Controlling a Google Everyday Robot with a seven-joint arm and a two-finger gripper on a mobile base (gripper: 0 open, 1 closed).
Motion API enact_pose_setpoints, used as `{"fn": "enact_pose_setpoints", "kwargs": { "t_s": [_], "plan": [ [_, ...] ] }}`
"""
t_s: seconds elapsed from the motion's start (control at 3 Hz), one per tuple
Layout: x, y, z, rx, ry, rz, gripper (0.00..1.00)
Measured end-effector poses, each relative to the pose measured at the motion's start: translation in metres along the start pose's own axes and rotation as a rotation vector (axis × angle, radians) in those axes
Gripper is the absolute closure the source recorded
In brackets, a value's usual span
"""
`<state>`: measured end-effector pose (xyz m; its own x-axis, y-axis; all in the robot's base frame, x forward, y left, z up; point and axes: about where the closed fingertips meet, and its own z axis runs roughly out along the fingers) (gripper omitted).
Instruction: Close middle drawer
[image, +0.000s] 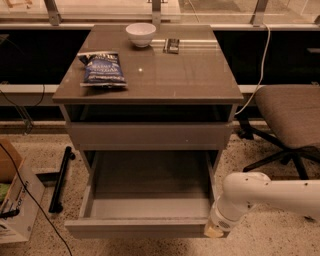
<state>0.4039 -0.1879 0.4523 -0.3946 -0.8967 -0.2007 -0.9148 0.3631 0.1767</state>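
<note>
The middle drawer (145, 200) is pulled far out of the grey-brown cabinet, showing its plain grey floor and thin side walls. Its flat front panel (135, 228) is at the bottom of the camera view. My gripper (215, 231) is at the end of the white arm (265, 192), which comes in from the right. The gripper is at the right front corner of this drawer, against the end of the front panel. The drawer above it (150, 135) stands out only slightly.
On the cabinet top (200, 75) lie a blue snack bag (102, 67), a white bowl (140, 33) and a small dark object (172, 45). An office chair (290, 115) stands to the right. A cardboard box (15, 200), a black bar (60, 177) and cables lie on the floor to the left.
</note>
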Motion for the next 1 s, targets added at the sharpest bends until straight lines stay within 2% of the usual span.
{"fn": "enact_pose_setpoints", "kwargs": {
  "t_s": [0.33, 1.0],
  "plan": [
    [-0.007, -0.009, 0.021, 0.02, -0.004, -0.011, 1.0],
    [-0.033, -0.036, 0.036, 0.057, -0.052, -0.056, 1.0]
  ]
}}
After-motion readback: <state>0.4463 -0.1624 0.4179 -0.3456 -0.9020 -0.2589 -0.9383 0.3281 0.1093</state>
